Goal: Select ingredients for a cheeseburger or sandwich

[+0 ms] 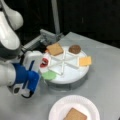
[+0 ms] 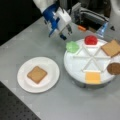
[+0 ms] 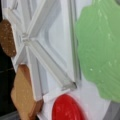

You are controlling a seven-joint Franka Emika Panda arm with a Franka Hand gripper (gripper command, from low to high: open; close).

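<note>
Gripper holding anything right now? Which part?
Nothing visibly held. The gripper hovers beside the green leaf at the divided tray edge.

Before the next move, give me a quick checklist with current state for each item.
1. Base bread slice lies on the white plate: ok.
2. Gripper is near the green leaf, above the tray's edge in a front view: ok.
3. Leaf sits in the wrist view, filling its right side: ok.
4. Jaws open or shut: open.
5. Other pieces sit on the divided tray: red disc, second bread slice, brown patty, cheese square: ok.
6. Gripper holding anything: no.
</note>
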